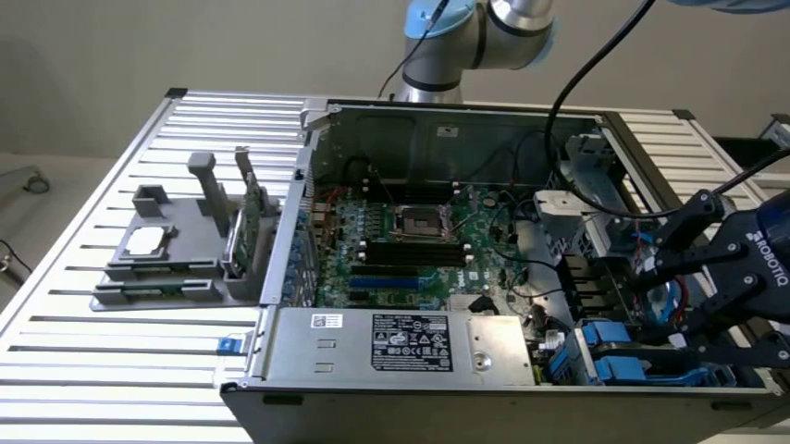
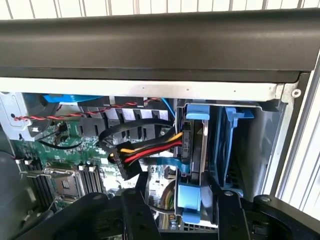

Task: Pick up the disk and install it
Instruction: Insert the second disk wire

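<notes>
Because the drive bay sits at the near corner of the open computer case on the exterior view's right, you get only a partial look at the disk: in the wrist view it stands on edge in its slot, a narrow grey metal side framed by a blue plastic carrier, its label face hidden. In the exterior view you see only blue carrier pieces there, and the gripper partly covers them. The gripper hangs just above that bay with its black fingers spread apart on either side of the carrier's blue tab, holding nothing; whether a pad grazes the plastic is probably not something you can settle from here. A bundle of red, yellow and black wires runs to the disk's side. The motherboard lies exposed, with the power supply nearer the camera. The case rests on a slatted aluminium table, beside a grey fixture carrying a small silver chip and an upright green card.
</notes>
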Available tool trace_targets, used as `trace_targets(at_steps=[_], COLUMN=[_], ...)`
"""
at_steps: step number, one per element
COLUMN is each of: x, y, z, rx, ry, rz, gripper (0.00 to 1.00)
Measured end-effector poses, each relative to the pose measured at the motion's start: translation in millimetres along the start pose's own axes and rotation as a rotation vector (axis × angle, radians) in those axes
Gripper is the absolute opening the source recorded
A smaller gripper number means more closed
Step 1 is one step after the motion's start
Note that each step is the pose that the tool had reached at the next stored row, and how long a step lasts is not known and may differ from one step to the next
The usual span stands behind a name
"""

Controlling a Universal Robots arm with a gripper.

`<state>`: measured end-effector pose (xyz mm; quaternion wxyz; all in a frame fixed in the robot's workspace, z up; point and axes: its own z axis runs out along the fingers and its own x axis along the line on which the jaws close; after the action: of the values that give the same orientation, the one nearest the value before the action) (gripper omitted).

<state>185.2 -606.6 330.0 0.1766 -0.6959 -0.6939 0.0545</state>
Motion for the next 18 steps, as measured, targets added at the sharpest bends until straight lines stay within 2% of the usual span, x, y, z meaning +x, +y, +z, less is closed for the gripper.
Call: trace_targets(at_steps=[5,6,7,8,9,10,14,15,16,18], x=[0.5,0.4,0.3,0.3,0.2,0.2,0.1,0.1,0.0,0.0], y=[-15.4,-18.8,-21.9,-25.1,-27.8,-30.1,-34.7,-34.7,-34.8,-34.9], z=[-0.6,0.3,1.1,1.8,2.5,3.2,4.4,4.4,4.1,4.1], rx=[0.0002,0.0002,0.0002,0.0002,0.0002,0.0002,-0.0003,-0.0004,-0.0005,-0.0005], ry=[0.0050,0.0053,0.0052,0.0051,0.0052,0.0054,0.0065,0.0067,0.0073,0.0083], rz=[-0.002,-0.002,-0.002,-0.002,-0.002,-0.002,0.001,0.002,0.001,0.001], gripper=[0.54,0.51,0.45,0.45,0.38,0.38,0.15,0.15,0.11,0.11])
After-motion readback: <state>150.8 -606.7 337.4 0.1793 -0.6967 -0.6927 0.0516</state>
